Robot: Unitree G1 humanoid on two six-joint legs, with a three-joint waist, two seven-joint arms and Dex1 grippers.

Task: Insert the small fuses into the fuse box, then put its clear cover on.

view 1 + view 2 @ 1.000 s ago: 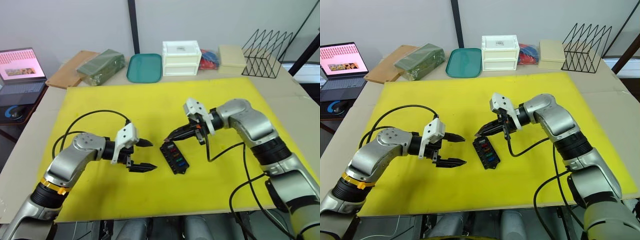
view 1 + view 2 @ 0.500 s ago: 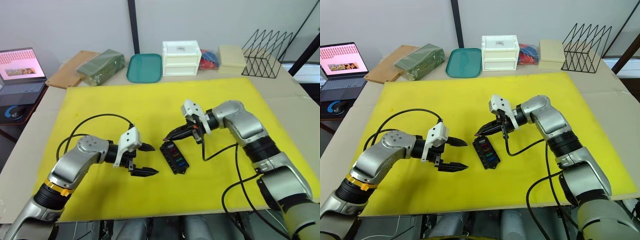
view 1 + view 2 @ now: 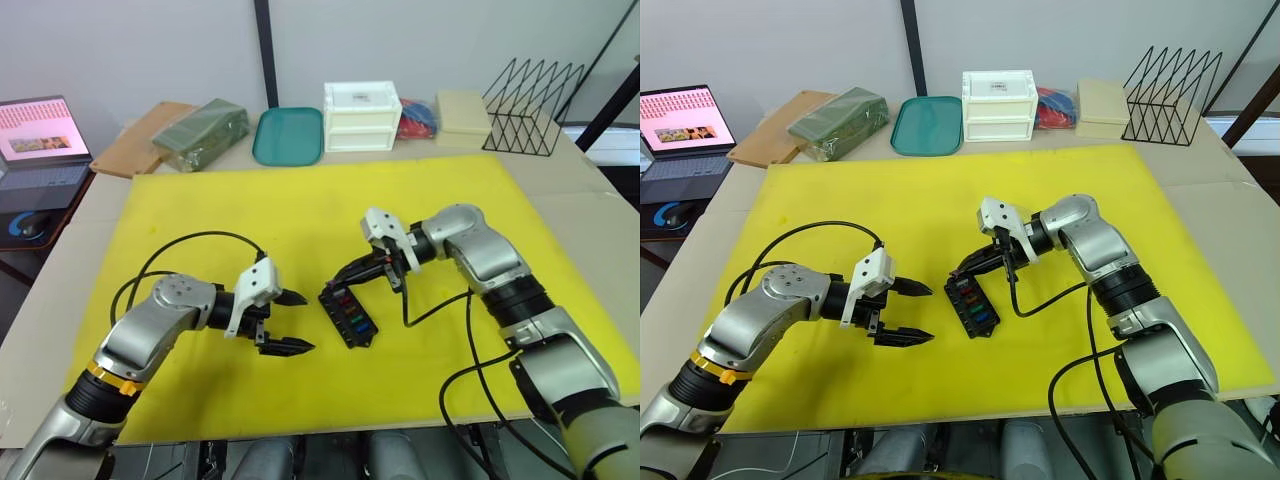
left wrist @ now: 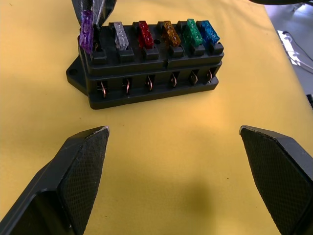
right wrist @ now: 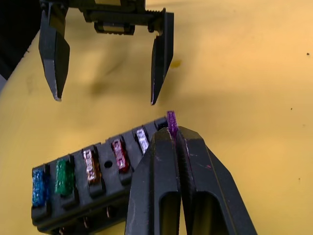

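Six blade fuses show at the black fuse box (image 4: 146, 61), which lies on the yellow mat (image 3: 300, 210) between my two arms, a little nearer than the mat's middle. In the left wrist view I count five fuses seated along one row: grey (image 4: 119, 36), red (image 4: 145, 33), brown (image 4: 170, 33), green (image 4: 193, 32) and blue (image 4: 209, 32). The sixth, the purple fuse (image 4: 86, 31), stands at the far end slot of that row, and my right gripper (image 5: 175, 137) is clenched on it, fingers pressed together with the purple tip poking out beyond them. I cannot tell whether that fuse is fully home in its slot.

My left gripper (image 3: 288, 322) hangs just left of the fuse box, apart from it, with its fingers (image 4: 80, 161) spread wide and nothing between them. Its fingertips point toward the box's long side, where a row of small metal terminals shows.

Along the far edge of the table, beyond the mat, I see a white drawer box (image 3: 363, 115), a teal tray (image 3: 288, 135) to its left, and a black wire rack (image 3: 533, 90) at the far right. A laptop (image 3: 40, 140) sits off to the far left.
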